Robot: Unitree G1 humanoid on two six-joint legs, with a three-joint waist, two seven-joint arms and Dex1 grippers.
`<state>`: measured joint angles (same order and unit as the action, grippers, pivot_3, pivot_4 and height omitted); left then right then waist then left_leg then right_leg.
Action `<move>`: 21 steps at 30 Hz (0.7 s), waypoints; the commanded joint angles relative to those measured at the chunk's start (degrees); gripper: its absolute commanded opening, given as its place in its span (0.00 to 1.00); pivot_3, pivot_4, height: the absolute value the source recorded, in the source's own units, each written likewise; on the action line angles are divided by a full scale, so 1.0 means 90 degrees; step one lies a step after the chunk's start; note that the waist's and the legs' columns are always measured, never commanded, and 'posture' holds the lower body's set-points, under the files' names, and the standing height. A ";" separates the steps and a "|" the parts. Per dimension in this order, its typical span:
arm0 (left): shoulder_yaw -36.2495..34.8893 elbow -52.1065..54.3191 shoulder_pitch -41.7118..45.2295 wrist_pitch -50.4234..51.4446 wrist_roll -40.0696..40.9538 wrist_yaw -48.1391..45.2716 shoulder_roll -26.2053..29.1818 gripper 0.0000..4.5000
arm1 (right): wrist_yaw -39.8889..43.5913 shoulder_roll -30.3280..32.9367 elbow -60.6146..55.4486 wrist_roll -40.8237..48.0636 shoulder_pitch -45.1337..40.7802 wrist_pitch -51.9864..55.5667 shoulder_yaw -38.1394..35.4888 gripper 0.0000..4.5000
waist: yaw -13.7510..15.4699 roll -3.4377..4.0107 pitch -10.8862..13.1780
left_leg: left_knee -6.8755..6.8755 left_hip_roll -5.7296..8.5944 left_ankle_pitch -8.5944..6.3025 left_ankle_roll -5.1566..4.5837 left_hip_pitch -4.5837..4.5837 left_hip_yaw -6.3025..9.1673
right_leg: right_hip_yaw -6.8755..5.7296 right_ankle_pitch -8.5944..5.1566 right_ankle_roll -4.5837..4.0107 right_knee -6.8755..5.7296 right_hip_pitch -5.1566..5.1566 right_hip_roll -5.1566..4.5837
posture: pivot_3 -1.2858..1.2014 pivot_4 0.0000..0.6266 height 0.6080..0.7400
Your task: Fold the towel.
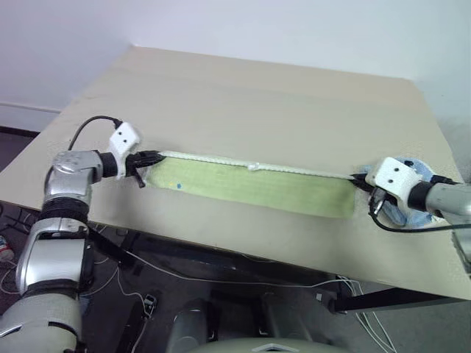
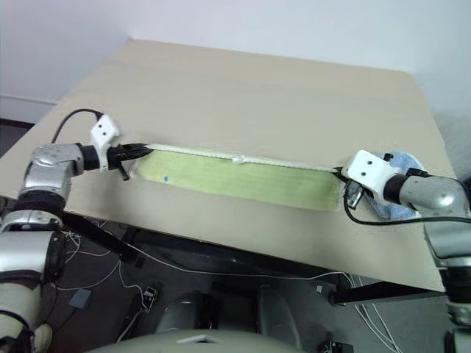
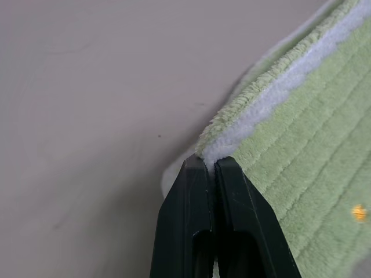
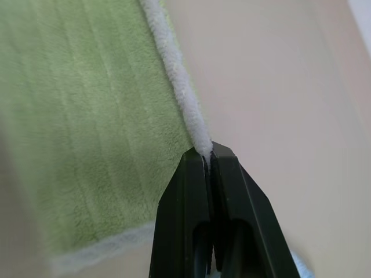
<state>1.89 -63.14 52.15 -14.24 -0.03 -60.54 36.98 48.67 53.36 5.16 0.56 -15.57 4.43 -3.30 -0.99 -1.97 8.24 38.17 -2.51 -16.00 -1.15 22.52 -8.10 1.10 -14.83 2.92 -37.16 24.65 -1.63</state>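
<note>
The light yellow-green towel (image 1: 257, 184) is stretched taut between my two grippers just above the tan table (image 1: 265, 95), its white edging (image 1: 243, 163) along the far side. At the towel's left corner my left gripper (image 1: 156, 157) is shut on the white edge, as the left wrist view shows at the towel corner (image 3: 223, 145). My right gripper (image 1: 358, 179) is shut on the right corner, its black fingers (image 4: 232, 191) pinching the white edging (image 4: 179, 87). A small dark mark (image 1: 179, 186) sits near the towel's left end.
A light blue towel (image 2: 401, 184) lies bunched under my right wrist near the table's right edge. The table's front edge (image 1: 243, 246) runs just below the stretched towel. Cables and a black frame lie on the floor beneath.
</note>
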 commanded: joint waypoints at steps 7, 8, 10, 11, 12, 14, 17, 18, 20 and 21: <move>0.0066 -0.0669 0.0387 -0.0499 -0.0425 0.0793 -0.0050 0.53 | -0.0436 -0.0079 0.0536 -0.0324 -0.0096 -0.0470 0.0012 0.44 | 0.0004 0.0002 0.0001 | -0.0001 -0.0002 0.0001 0.0001 0.0001 -0.0006 | 0.0003 0.0001 0.0002 -0.0003 0.0004 -0.0002 | 0.52 0.24 0.86; 0.0041 -0.0683 0.0385 -0.0464 -0.0413 0.0861 -0.0058 0.62 | -0.0495 -0.0043 0.0450 -0.0323 -0.0008 -0.0472 -0.0065 0.52 | 0.0006 0.0002 0.0002 | -0.0001 -0.0002 0.0001 0.0001 0.0001 -0.0006 | 0.0003 0.0001 0.0001 -0.0003 0.0003 -0.0002 | 0.52 0.24 0.86; -0.0107 -0.0720 0.0407 -0.0361 -0.0310 0.1132 -0.0073 0.78 | -0.0661 0.0032 0.0205 -0.0330 0.0214 -0.0457 -0.0280 0.68 | 0.0007 0.0002 0.0001 | -0.0001 -0.0002 0.0001 0.0001 0.0001 -0.0006 | 0.0003 0.0001 0.0002 -0.0003 0.0003 -0.0003 | 0.52 0.24 0.86; -0.0175 -0.0737 0.0424 -0.0314 -0.0264 0.1265 -0.0079 0.79 | -0.0733 0.0060 0.0091 -0.0329 0.0315 -0.0442 -0.0380 0.75 | 0.0011 0.0002 0.0002 | -0.0001 -0.0002 0.0001 0.0001 0.0001 -0.0006 | 0.0003 0.0001 0.0002 -0.0004 0.0003 -0.0005 | 0.52 0.24 0.86; -0.0237 -0.0746 0.0439 -0.0279 -0.0233 0.1389 -0.0081 0.79 | -0.0779 0.0080 -0.0056 -0.0302 0.0430 -0.0393 -0.0503 0.83 | 0.0009 0.0002 0.0002 | -0.0001 -0.0001 0.0001 0.0001 0.0001 -0.0006 | 0.0003 0.0001 0.0002 -0.0004 0.0003 -0.0005 | 0.52 0.24 0.86; -0.0493 -0.0771 0.0494 -0.0217 -0.0109 0.1853 -0.0023 0.79 | -0.0770 -0.0052 -0.0907 0.0176 0.0999 0.0094 -0.1155 0.83 | 0.0015 0.0002 0.0002 | -0.0001 -0.0002 0.0001 0.0001 0.0001 -0.0006 | 0.0004 0.0001 0.0002 -0.0004 0.0003 -0.0005 | 0.52 0.24 0.86; -0.0886 -0.0811 0.0573 -0.0013 0.0137 0.2251 0.0066 0.79 | -0.0807 -0.0483 -0.2249 0.1086 0.1830 0.1157 -0.2036 0.83 | 0.0010 -0.0001 0.0000 | -0.0004 -0.0007 0.0000 0.0003 0.0002 0.0003 | 0.0005 0.0001 0.0002 -0.0004 0.0002 -0.0002 | 0.52 0.24 0.86; -0.0978 -0.0797 0.0565 0.0010 0.0199 0.2294 0.0081 0.79 | -0.0917 -0.0730 -0.2681 0.1477 0.2084 0.1681 -0.2260 0.83 | 0.0003 -0.0004 -0.0002 | -0.0003 -0.0007 0.0000 0.0003 0.0001 0.0002 | 0.0004 0.0001 0.0002 -0.0005 0.0002 -0.0002 | 0.52 0.24 0.86; -0.1090 -0.0757 0.0535 0.0031 0.0269 0.2333 0.0084 0.79 | -0.1163 -0.1174 -0.3324 0.2094 0.2463 0.2606 -0.2577 0.87 | -0.0010 -0.0005 -0.0002 | -0.0003 -0.0009 0.0000 0.0004 -0.0007 0.0006 | 0.0002 0.0002 0.0002 -0.0006 -0.0008 -0.0002 | 0.52 0.24 0.86; -0.1112 -0.0737 0.0510 0.0027 0.0275 0.2340 0.0075 0.79 | -0.1331 -0.1408 -0.3554 0.2380 0.2590 0.3038 -0.2687 0.91 | -0.0005 -0.0004 -0.0003 | -0.0002 -0.0008 0.0000 0.0004 -0.0009 0.0004 | 0.0001 0.0002 0.0002 -0.0007 -0.0009 -0.0002 | 0.52 0.24 0.86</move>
<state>-6.41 -70.84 55.56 -13.94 1.16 -40.27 36.72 39.22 42.62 -22.16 16.79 6.81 25.25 -24.13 -1.04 -2.01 8.21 38.15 -2.58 -16.00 -1.12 22.43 -8.07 1.09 -14.81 2.93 -37.23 24.56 -1.67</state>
